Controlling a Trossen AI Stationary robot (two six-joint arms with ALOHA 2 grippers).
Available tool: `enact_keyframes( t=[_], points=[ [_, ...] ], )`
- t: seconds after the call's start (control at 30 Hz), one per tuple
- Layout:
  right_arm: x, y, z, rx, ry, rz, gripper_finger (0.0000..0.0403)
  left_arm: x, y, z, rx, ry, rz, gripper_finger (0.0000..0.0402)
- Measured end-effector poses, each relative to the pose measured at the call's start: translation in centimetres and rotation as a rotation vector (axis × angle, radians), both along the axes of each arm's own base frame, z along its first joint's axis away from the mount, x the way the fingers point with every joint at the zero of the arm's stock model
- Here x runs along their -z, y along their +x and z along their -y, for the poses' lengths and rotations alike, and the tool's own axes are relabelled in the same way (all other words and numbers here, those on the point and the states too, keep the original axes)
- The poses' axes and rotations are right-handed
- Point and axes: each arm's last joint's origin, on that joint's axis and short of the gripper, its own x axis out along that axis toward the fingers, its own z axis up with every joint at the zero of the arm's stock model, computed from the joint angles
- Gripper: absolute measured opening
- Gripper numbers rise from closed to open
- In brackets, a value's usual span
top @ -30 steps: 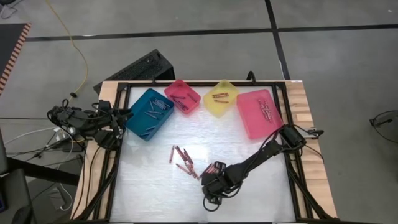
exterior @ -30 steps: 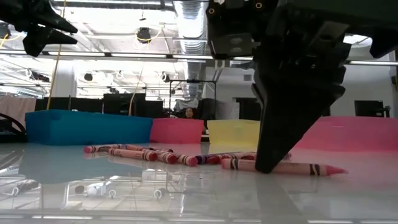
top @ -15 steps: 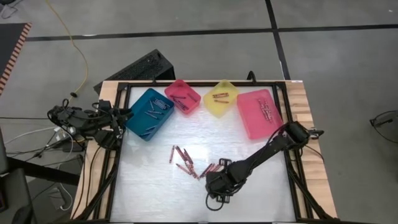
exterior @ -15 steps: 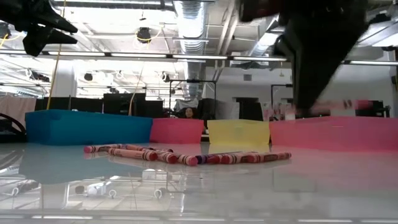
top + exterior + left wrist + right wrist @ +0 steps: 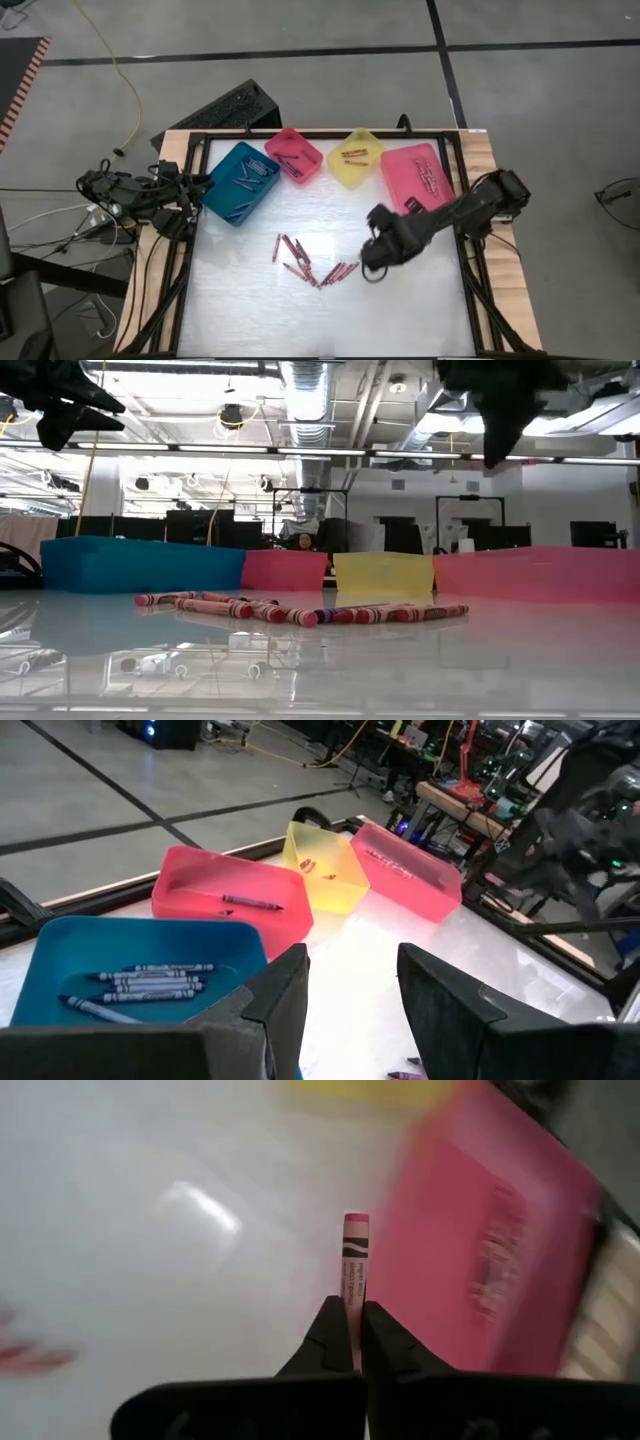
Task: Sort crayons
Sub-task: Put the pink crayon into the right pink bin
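While the right end effector point(image 5: 350, 1342) is pinching one pink crayon point(image 5: 354, 1260) between nearly closed fingers, it is hanging above the table point(image 5: 420, 310), just in front of the big pink bin point(image 5: 415, 180). From the right wrist view, the crayon's long axis is running straight out past the fingertips, far end pointing toward the yellow bin, with the big pink bin off to one side of it. Judging by that, the coming move is depending on the bin lying to the side of the crayon, so a short carry sideways and a drop should be doing it; the crayon is needing to clear the bin wall first.

Loose crayons point(image 5: 310, 265) are lying in a scattered row mid-table, to the left of the right end effector and well apart from it. More crayons are sitting in the teal bin point(image 5: 240, 182), small pink bin point(image 5: 294, 154), yellow bin and big pink bin.

Left end effector point(image 5: 350, 990) is waiting by the teal bin at the table's left edge, fingers standing apart, holding nothing. Right arm is clearly the nearer one to the big pink bin.
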Motion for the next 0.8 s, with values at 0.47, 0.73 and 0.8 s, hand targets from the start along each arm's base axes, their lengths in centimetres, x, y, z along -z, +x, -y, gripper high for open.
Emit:
enact_keyframes(
  t=[0.47, 0.73, 0.8],
  points=[
    [6.8, -4.6, 11.6, 0.436, -0.042, -0.265, 0.0007, 0.0, 0.0, 0.0, -0.002, 0.004, -0.003, 0.0145],
    [9.2, -4.5, 14.3, 0.423, 0.034, -0.247, 0.0033, 0.0, 0.0, 0.0, -0.003, 0.005, -0.003, 0.0145],
    [9.4, -4.3, 14.8, 0.41, 0.064, -0.23, 0.0052, 0.0, 0.0, 0.0, -0.003, 0.004, -0.003, 0.0145]
  ],
)
